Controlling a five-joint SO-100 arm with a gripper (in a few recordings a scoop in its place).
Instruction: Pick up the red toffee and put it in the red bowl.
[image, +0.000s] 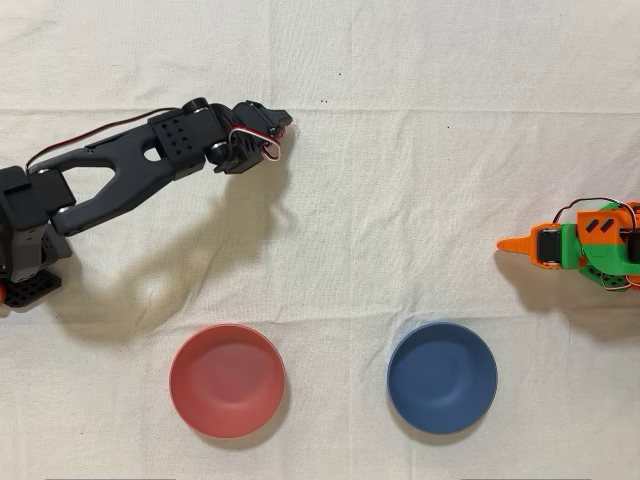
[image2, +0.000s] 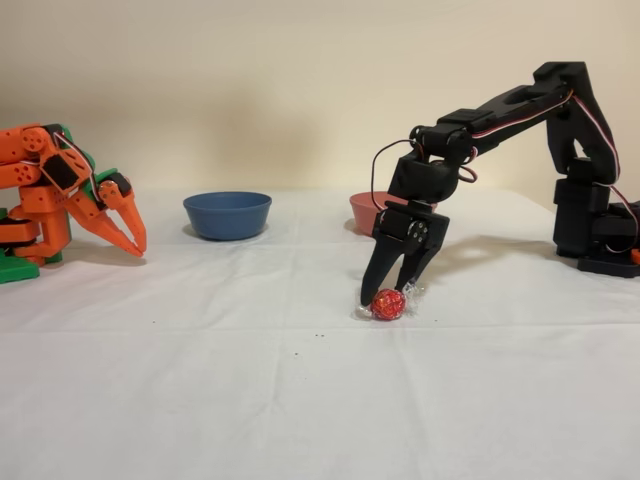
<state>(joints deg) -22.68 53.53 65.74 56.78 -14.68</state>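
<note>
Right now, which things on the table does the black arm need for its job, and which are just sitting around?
For the job:
- red toffee, on the cloth between the end effector's fingers
- red bowl, where the toffee goes
- black arm

Just sitting around:
- dark blue bowl
- idle orange arm

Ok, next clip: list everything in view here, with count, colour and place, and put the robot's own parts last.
red toffee: one, shiny red foil, on the cloth between the black jaws in the fixed view.
red bowl: one, salmon red, lower left of the overhead view.
blue bowl: one, dark blue, beside the red bowl, apart from it.
tablecloth: one, off-white, covering the table.
orange arm: one, orange and green, idle at the right edge of the overhead view.
black arm: one, black, reaching down.
gripper: one, black, jaws spread around the toffee, tips at the cloth.
</note>
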